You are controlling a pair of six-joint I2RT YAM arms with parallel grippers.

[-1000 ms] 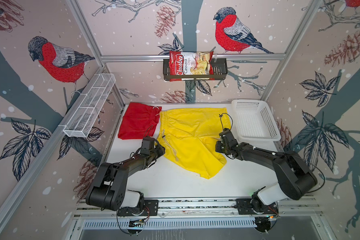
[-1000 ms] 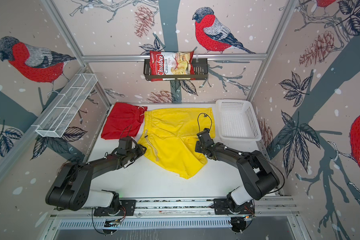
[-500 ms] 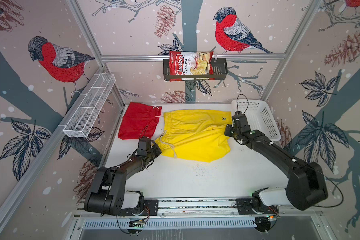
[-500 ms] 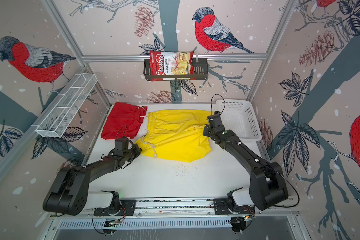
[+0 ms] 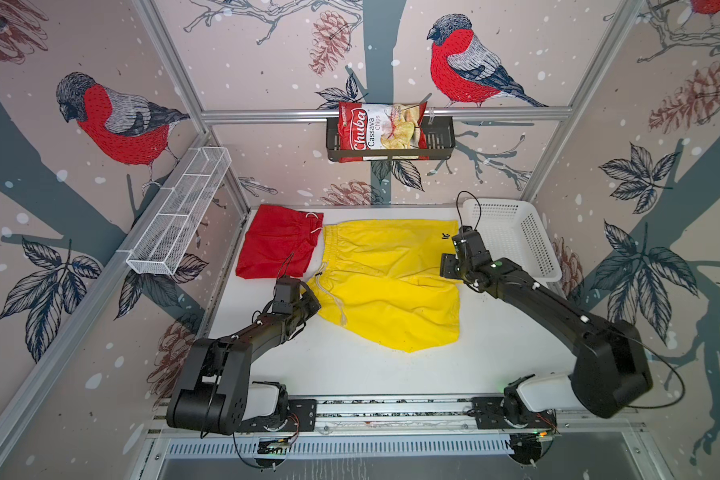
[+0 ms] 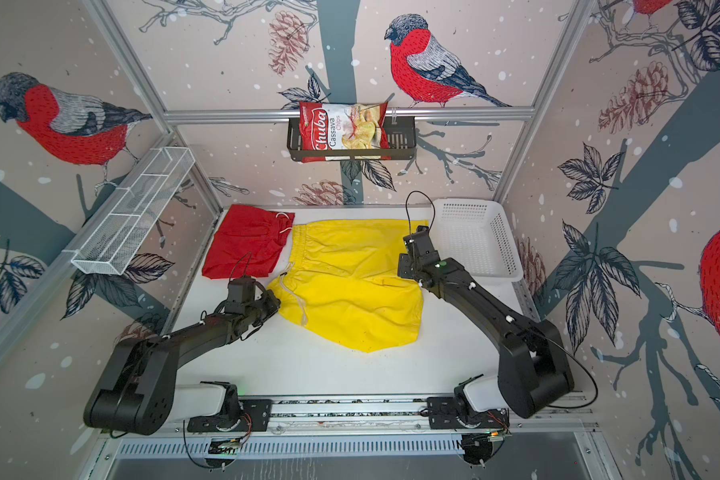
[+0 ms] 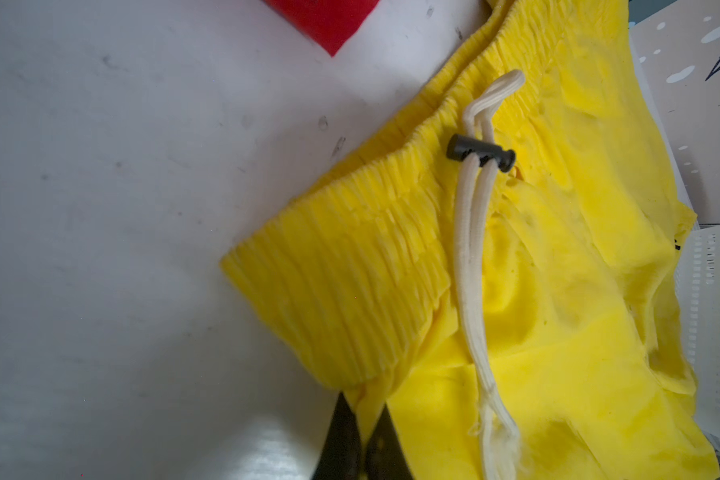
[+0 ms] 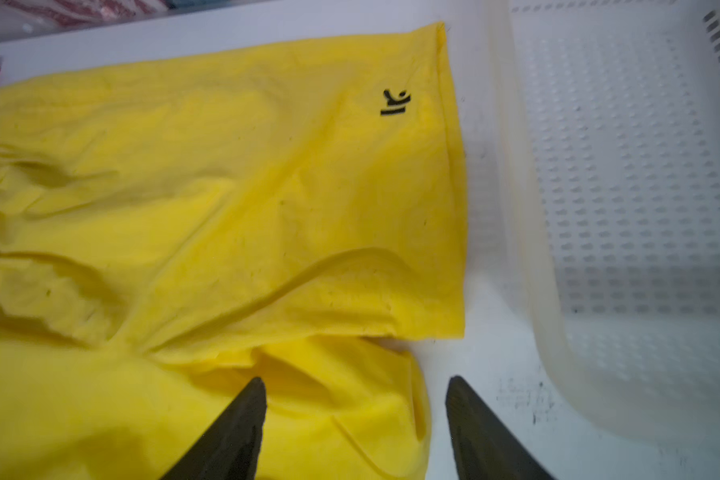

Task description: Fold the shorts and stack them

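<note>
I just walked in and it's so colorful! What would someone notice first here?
The bright yellow shorts spread across the middle of the white table grab the eye first, with the red shorts beside them in the far left corner. The left fingers pinch the yellow fabric by its waistband, while the right fingers stand open near the white basket.

Both top views look steeply down over the table (image 5: 391,374); wrist views closely share the yellow shorts (image 7: 558,291)

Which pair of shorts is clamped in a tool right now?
The yellow shorts: the left tool is shut on their fabric just below the waistband. The red shorts lie with no tool on them.
</note>
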